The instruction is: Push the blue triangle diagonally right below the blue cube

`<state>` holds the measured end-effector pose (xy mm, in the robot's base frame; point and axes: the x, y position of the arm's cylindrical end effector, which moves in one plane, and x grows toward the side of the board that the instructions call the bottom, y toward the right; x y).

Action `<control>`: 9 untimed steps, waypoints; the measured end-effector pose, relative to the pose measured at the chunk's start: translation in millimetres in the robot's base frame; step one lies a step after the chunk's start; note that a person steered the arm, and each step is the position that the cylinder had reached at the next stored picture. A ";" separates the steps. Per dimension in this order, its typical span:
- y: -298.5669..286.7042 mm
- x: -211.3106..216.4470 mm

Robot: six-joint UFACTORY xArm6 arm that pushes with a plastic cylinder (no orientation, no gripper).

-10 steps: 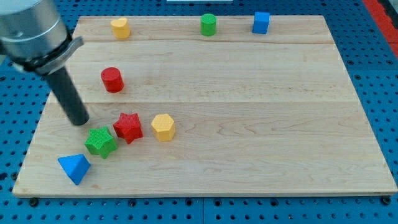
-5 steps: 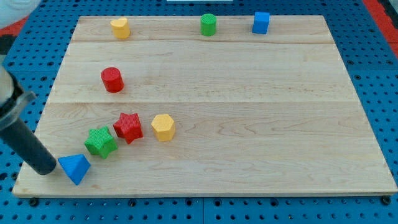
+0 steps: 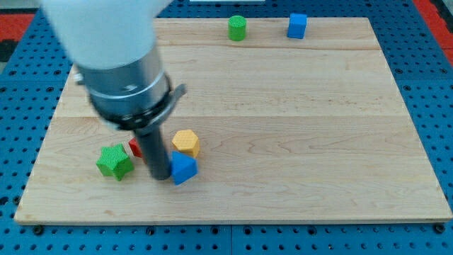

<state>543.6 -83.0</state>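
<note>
My tip (image 3: 161,176) is touching the left side of the blue triangle (image 3: 184,169), which is sitting near the board's (image 3: 318,142) bottom left, just below the yellow hexagonal block (image 3: 186,142). The rod carries no jaws. A red block (image 3: 134,147) is peeking out behind the rod, beside the green star (image 3: 115,161). The blue cube (image 3: 297,25) and green cylinder (image 3: 237,28) are standing along the top edge, well apart from the triangle.

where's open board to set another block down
Free: the whole stretch right of the yellow block and blue triangle, below the green cylinder and blue cube. Crowded: lower left, where my tip touches the triangle, beside the green star and half-hidden red block.
</note>
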 end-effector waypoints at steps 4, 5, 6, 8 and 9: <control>52.5 -10.2; 61.9 -10.2; 67.3 -10.2; 92.8 -10.2; 46.9 -5.5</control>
<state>538.2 -36.1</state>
